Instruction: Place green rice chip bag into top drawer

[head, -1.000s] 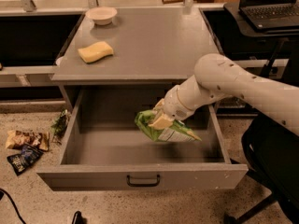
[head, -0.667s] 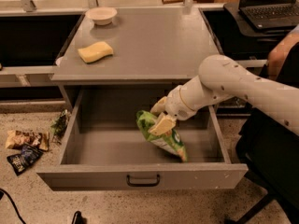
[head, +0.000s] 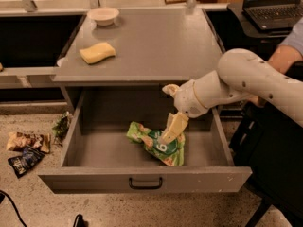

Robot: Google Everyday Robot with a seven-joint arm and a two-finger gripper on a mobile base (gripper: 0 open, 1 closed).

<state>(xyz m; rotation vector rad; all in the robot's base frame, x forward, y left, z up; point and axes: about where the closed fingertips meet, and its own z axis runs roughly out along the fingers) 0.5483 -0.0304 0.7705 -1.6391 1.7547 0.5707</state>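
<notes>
The green rice chip bag (head: 155,144) lies crumpled on the floor of the open top drawer (head: 94,150), right of centre. The drawer's grey front panel has a small dark handle (head: 146,183). My gripper (head: 165,113) reaches in from the right, just above the bag. Its fingers are spread apart. The lower cream finger (head: 174,126) points down with its tip at the bag's top. The other finger (head: 169,89) points left under the cabinet top. The bag rests on the drawer floor.
A yellow sponge (head: 97,52) and a white bowl (head: 103,15) sit on the cabinet top. Small brown (head: 26,141) and dark (head: 23,160) snack bags lie on the floor at left. A laptop (head: 274,4) and a person's arm (head: 286,51) are at right.
The bag has come down and a little left onto the drawer floor. The fingers have spread apart, and the bag now lies flatter.
</notes>
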